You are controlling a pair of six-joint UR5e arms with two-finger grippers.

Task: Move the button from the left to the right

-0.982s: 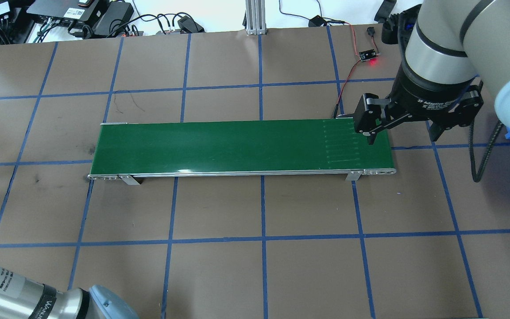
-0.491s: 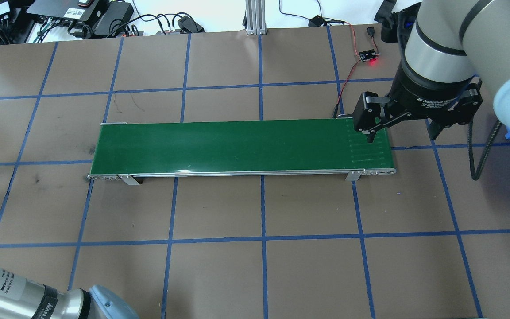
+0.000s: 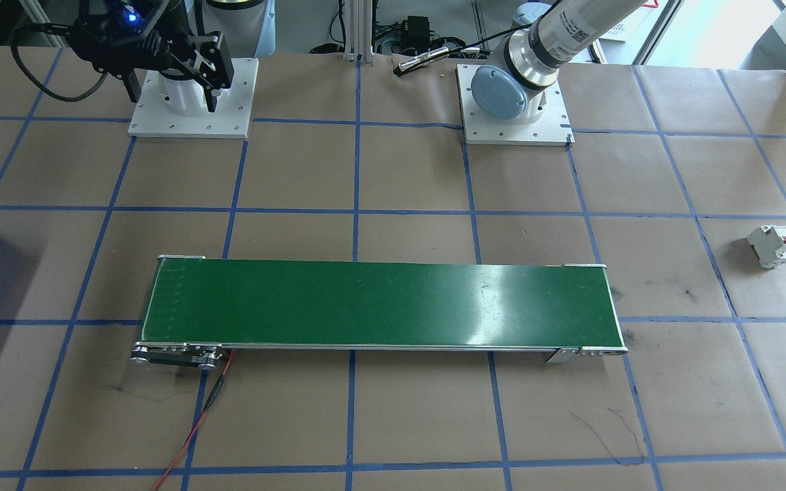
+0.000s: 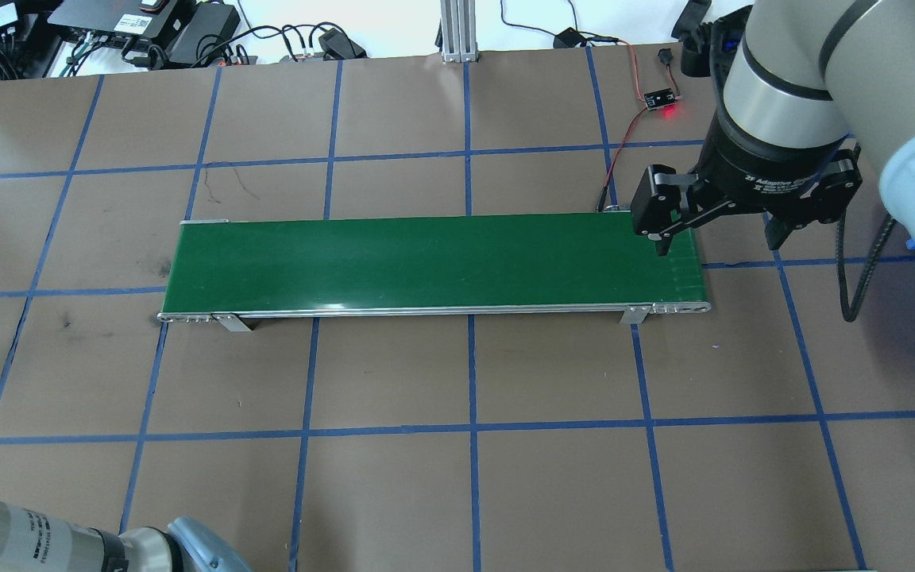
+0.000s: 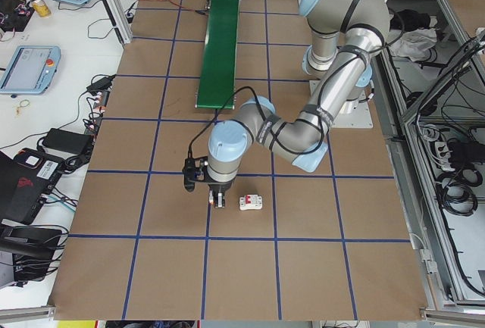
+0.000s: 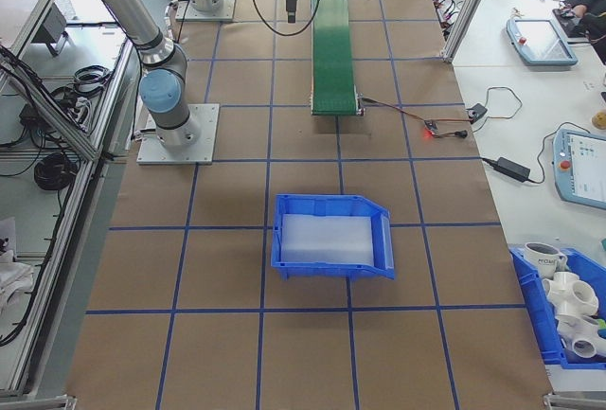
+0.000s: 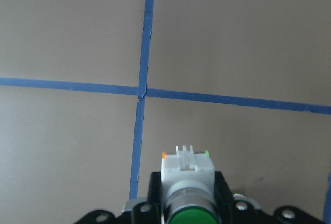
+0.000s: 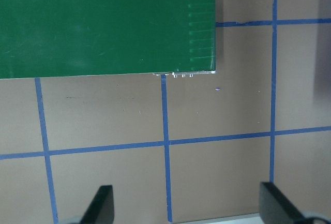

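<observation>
Two grippers are at work, and only one holds anything. The left gripper [image 7: 189, 203] is clamped on the button [image 7: 187, 182]; from the wrist camera I see its green head and pale body between the black fingers, though the lower part of the head is cut off by the frame edge. From the table's end, that gripper [image 5: 218, 201] is rising over the brown paper, well away from the conveyor belt [image 5: 220, 36] on the near side, and the button there is too small to make out. Just beside it lies a white circuit breaker [image 5: 251, 203] with a red lever.

At the other end of the belt, the right gripper [image 4: 716, 238] has its jaws spread wide with nothing between them. One finger [image 4: 662, 238] hangs above the belt's corner [image 4: 684, 270]; the other is partly hidden under the wrist. Its own camera shows only two dark fingertips [image 8: 101, 206] at the bottom edge.

Beyond the belt's far end from the breaker sits a blue bin [image 6: 333, 237], and a small board [image 4: 660, 99] with a red light lies near that end of the belt.
</observation>
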